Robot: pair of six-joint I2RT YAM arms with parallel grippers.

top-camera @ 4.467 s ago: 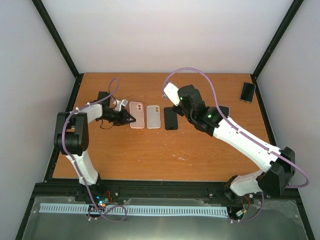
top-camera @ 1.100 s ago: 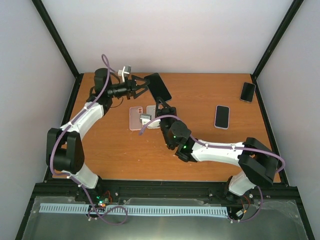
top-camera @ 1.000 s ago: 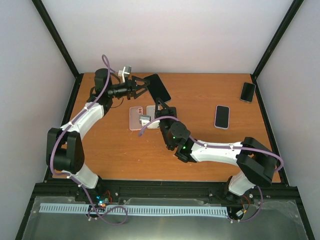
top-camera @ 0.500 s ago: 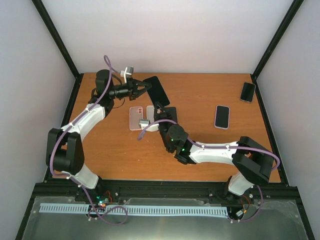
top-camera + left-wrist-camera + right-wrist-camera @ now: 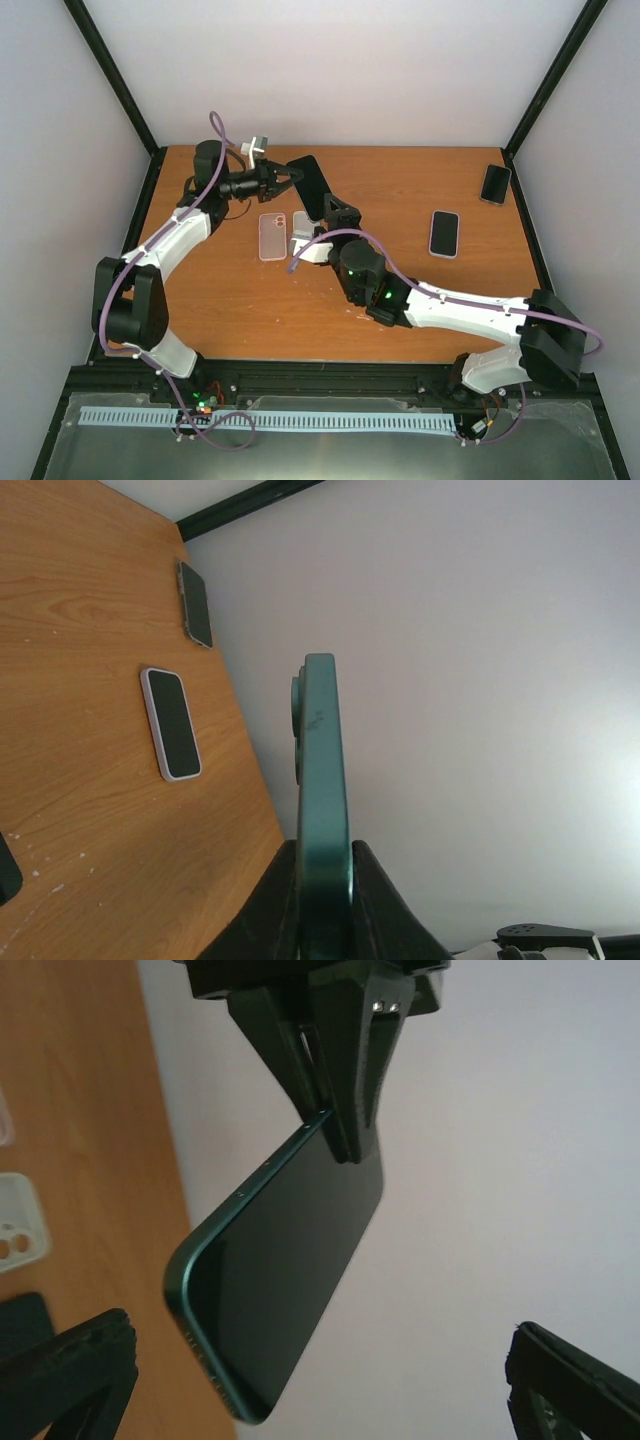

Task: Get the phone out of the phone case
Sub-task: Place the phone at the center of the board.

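So the phone (image 5: 311,188) is up in the air near the back of the surface (image 5: 423,351), clamped by its upper end in the left end effector (image 5: 293,179). In the left wrist view it's edge-on, a bare green slab squeezed between the two black fingers (image 5: 383,912) with no case around it that I can see. Holding it by one end makes sense, since it leaves most of the body sticking out free for the other arm to work on. The right end effector (image 5: 337,212) sits just below it, spread wide and gripping nothing; its own camera looks straight at the dark screen with both fingers far out to the sides and not touching the phone. My read is that the separating part is basically done and what's left is setting the phone down somewhere safe. A pink-tinted case (image 5: 271,236) and a clear case (image 5: 303,232) lie flat side by side under the action, and two other phones (image 5: 444,233) rest well off to the right. There's a dark flat thing (image 5: 20,1325) at the corner of the right wrist view that might be the case in question, but I can't tell (the right arm covers that spot from above). The main risk I'd guess is the phone pivoting in such a narrow end grip.
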